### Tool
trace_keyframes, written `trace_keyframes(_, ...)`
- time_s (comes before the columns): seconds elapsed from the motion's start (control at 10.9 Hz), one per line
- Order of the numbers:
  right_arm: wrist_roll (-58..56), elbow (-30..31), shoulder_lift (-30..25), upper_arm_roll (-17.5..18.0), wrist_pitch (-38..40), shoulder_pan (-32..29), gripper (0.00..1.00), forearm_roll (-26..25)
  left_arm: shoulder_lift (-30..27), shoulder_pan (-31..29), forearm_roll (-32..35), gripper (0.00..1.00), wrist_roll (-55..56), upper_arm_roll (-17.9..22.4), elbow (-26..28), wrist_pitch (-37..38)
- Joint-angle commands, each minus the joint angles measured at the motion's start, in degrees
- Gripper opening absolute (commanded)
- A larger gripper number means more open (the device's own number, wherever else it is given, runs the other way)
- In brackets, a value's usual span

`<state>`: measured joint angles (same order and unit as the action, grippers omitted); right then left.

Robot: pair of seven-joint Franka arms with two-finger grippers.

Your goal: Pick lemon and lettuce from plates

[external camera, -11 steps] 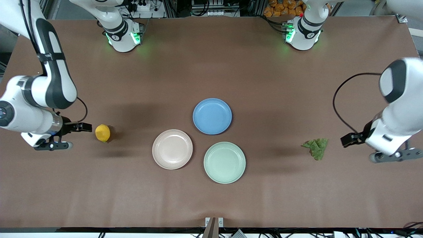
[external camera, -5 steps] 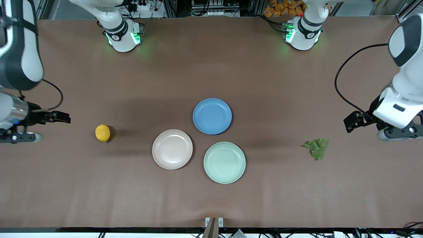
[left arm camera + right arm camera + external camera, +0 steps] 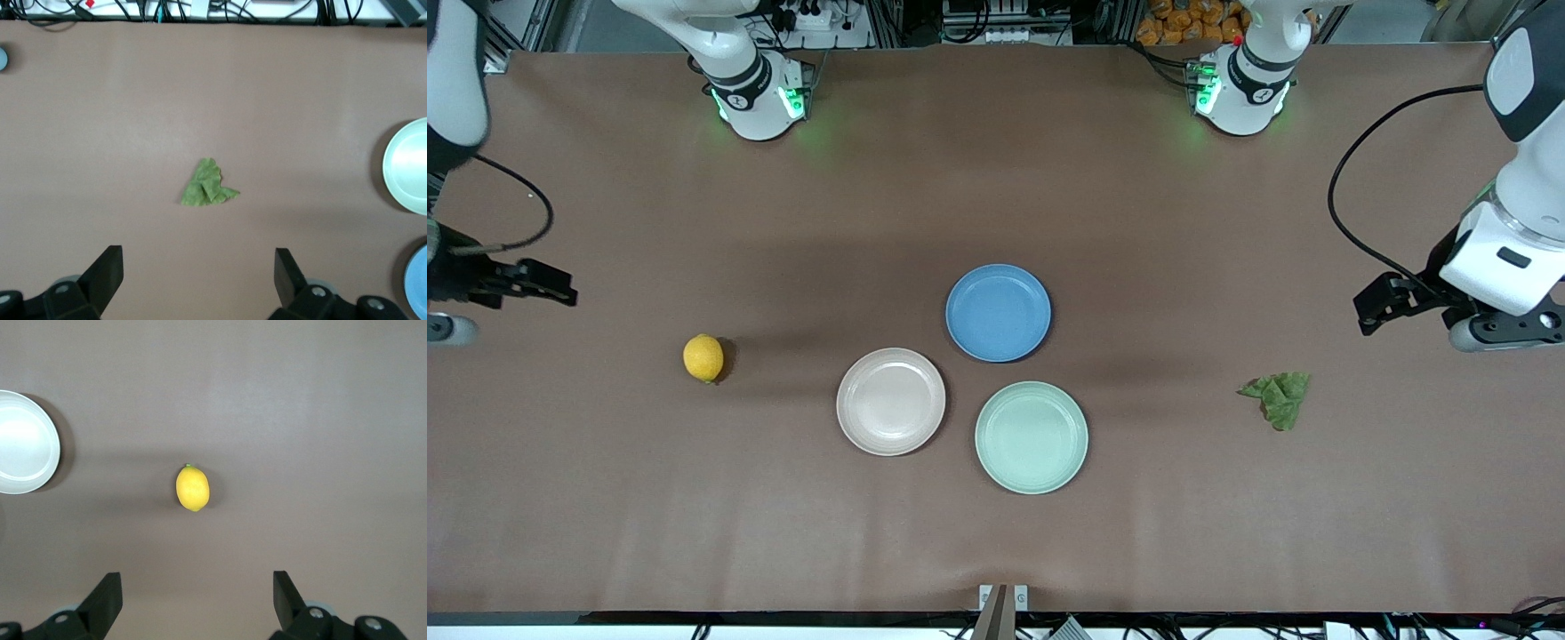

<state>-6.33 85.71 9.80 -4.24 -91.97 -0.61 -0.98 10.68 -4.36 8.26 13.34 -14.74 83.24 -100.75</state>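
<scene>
The lemon (image 3: 703,358) (image 3: 192,488) lies on the bare table toward the right arm's end, off the plates. The lettuce (image 3: 1278,396) (image 3: 208,184) lies on the table toward the left arm's end. The beige-pink plate (image 3: 890,401) (image 3: 23,443) and the mint-green plate (image 3: 1032,436) (image 3: 407,167) sit mid-table with nothing on them. My right gripper (image 3: 440,329) (image 3: 197,590) hangs open and empty above the table's edge, apart from the lemon. Over bare table, my left gripper (image 3: 1503,333) (image 3: 199,267) hangs open and empty, apart from the lettuce.
A blue plate (image 3: 998,312) (image 3: 417,283), also bare, sits beside the other two, farther from the front camera. The arms reach in from the table's two ends. A cable (image 3: 1352,231) loops from the left arm.
Both arms have risen and drawn away from the lemon and the lettuce toward their own ends of the table. The lemon, lettuce and plates have not moved.
</scene>
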Motion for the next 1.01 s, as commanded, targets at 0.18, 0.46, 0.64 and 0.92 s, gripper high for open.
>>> trace_keyframes(0.18, -1.40, -3.97, -1.27, -3.48, 5.13, 1.05, 1.00, 4.12, -3.30, -0.39, -1.41, 1.00, -0.07, -0.99, 1.05, 5.72)
trace_keyframes(0.46, -1.58, -3.88, -2.24, -5.60, 5.40, 1.84, 1.00, 5.99, -5.23, -0.74, -3.34, 1.00, 0.02, -0.56, 1.40, 6.70)
trace_keyframes(0.64, -1.58, -3.62, -3.20, -5.34, 6.62, 1.93, 1.00, 5.64, -5.93, -1.70, -4.21, 1.00, -0.24, -0.29, 1.83, 7.58)
trace_keyframes(0.92, -1.58, -1.44, -4.09, -5.43, 4.71, 2.28, 1.00, 5.55, -8.04, -4.60, -9.21, 1.00, -1.03, -0.55, 4.64, 8.81)
